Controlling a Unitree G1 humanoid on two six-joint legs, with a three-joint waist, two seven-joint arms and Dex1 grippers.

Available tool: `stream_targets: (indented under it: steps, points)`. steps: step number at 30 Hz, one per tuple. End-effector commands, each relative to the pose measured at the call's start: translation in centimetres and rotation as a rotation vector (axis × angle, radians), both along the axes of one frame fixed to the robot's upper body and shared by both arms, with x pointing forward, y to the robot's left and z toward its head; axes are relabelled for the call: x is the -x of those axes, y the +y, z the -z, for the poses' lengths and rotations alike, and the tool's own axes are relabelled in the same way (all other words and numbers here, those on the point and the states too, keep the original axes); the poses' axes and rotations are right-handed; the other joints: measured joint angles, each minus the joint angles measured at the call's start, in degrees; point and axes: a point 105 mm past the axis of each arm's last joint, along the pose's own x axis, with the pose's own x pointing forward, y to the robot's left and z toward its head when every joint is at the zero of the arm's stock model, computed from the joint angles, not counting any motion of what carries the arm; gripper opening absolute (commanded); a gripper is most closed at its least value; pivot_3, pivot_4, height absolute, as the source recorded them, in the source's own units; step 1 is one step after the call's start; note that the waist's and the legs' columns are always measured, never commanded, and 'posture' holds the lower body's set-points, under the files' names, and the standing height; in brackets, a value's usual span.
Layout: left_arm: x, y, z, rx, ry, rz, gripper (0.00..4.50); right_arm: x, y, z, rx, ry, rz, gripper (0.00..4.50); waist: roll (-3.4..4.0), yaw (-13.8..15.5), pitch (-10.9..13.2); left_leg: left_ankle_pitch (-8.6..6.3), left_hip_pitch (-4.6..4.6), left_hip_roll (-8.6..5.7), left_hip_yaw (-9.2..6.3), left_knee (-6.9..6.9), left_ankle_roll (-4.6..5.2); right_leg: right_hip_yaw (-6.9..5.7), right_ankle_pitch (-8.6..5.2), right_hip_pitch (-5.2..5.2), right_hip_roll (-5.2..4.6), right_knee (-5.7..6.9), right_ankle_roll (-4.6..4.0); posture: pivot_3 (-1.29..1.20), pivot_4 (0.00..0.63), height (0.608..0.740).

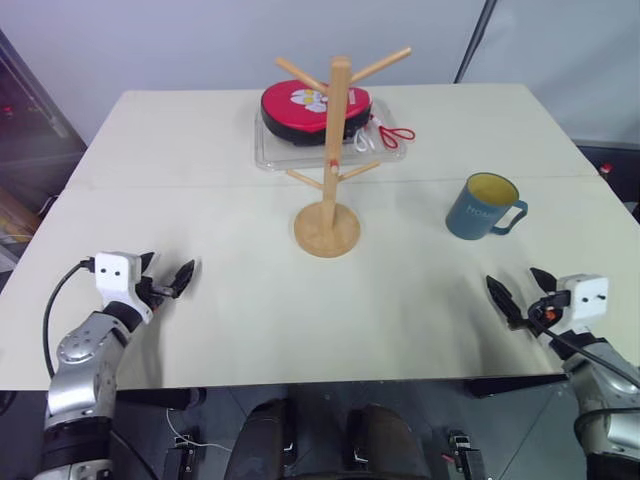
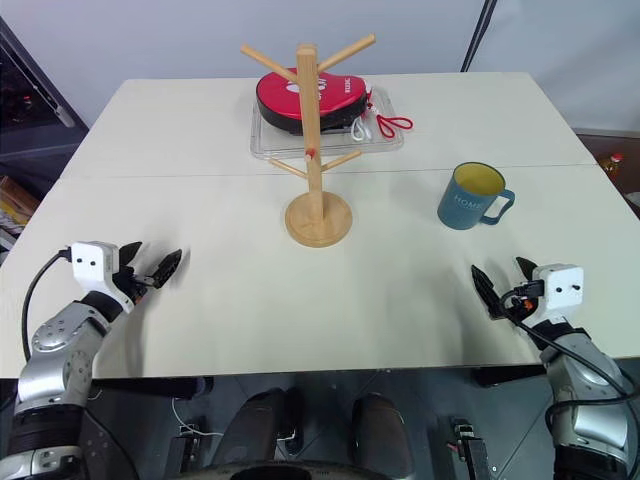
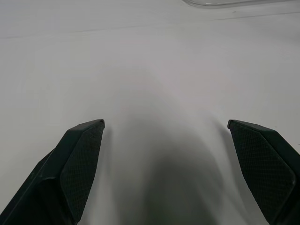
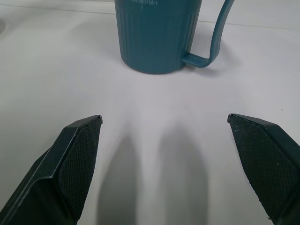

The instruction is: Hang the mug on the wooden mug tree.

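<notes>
Left eye view shows the job not started yet. The mug [image 1: 484, 207] stands upright on the table [image 1: 200, 150], well to the right of the wooden mug tree [image 1: 330, 160] — nothing hangs on the pegs. The right gripper [image 1: 520, 291] waits on the near side of the mug, well apart from it, fingers spread wide and holding nothing. The left gripper [image 1: 166, 278] sits far left of the tree, also spread and empty. Grabbing, lifting and hooking the handle are all left to do.

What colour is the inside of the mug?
Yellow inside the mug; the left eye view shows it best.
</notes>
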Motion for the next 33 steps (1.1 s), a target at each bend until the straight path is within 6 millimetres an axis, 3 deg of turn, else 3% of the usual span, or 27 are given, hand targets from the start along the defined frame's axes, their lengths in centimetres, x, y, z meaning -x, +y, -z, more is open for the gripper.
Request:
stream_targets:
  steps: [1, 8, 11, 16, 21, 23, 28, 33]
  points:
    - [-0.1, -0.3, -1.3, -0.02, -0.038, 0.016, 4.5, -0.1, 0.2, -1.1, 0.016, -0.039, -0.002, 4.46, 0.0, 0.0, 0.0, 0.0, 0.0, 0.0, 0.0, 0.0, 0.0, 0.0, 0.0, 0.0, 0.0, 0.0, 0.0, 0.0, 0.15, 0.74]
    - [-0.2, -0.5, -1.5, -0.008, -0.046, 0.03, 4.5, -0.3, 0.1, -1.4, 0.024, -0.051, 0.02, 4.46, 0.0, 0.0, 0.0, 0.0, 0.0, 0.0, 0.0, 0.0, 0.0, 0.0, 0.0, 0.0, 0.0, 0.0, 0.0, 0.0, 0.15, 0.74]
    - [0.4, -1.8, -2.1, -0.019, -0.073, 0.103, 4.5, -0.6, 0.2, -1.8, 0.028, -0.061, 0.027, 4.46, 0.0, -0.1, 0.0, 0.0, 0.0, 0.0, 0.0, 0.0, 0.0, 0.0, 0.0, 0.0, 0.0, 0.0, 0.0, 0.0, 0.15, 0.74]
    - [2.9, -7.3, -4.0, 0.022, -0.118, 0.407, 4.5, -1.7, 0.4, -2.4, 0.02, -0.09, 0.069, 4.46, 0.02, -0.2, 0.0, 0.0, 0.0, 0.0, 0.01, -0.01, -0.01, 0.04, 0.0, -0.01, -0.01, 0.0, 0.0, 0.0, 0.15, 0.74]
    - [6.6, -14.0, -4.3, 0.018, -0.058, 0.763, 4.5, -2.6, 0.4, -2.8, 0.031, -0.12, 0.128, 4.46, 0.07, -0.1, 0.0, 0.0, 0.0, 0.0, 0.02, -0.02, -0.01, 0.08, -0.01, -0.01, 0.0, -0.01, -0.02, 0.0, 0.15, 0.74]
    - [7.3, -15.9, -4.8, 0.009, -0.061, 0.847, 4.5, -3.1, 0.5, -3.0, 0.038, -0.133, 0.156, 4.46, 0.12, -0.1, -0.1, 0.0, 0.0, 0.0, 0.03, -0.01, -0.01, 0.09, -0.01, -0.01, 0.0, -0.01, -0.02, 0.0, 0.15, 0.74]
    - [7.1, -18.9, -6.6, -0.018, -0.135, 0.946, 4.5, -4.1, -0.3, -3.2, 0.033, -0.142, 0.245, 4.46, 0.13, -0.1, -0.1, 0.01, 0.01, -0.01, 0.05, 0.01, 0.0, 0.11, -0.01, 0.0, 0.04, 0.0, -0.02, 0.0, 0.15, 0.74]
    - [6.3, -19.9, -7.5, -0.002, -0.185, 0.95, 4.5, -5.3, -1.1, -3.0, 0.03, -0.14, 0.307, 4.46, 0.13, -0.1, -0.1, 0.01, 0.02, -0.01, 0.08, 0.0, 0.01, 0.12, -0.01, -0.01, 0.07, 0.0, -0.01, 0.0, 0.15, 0.74]
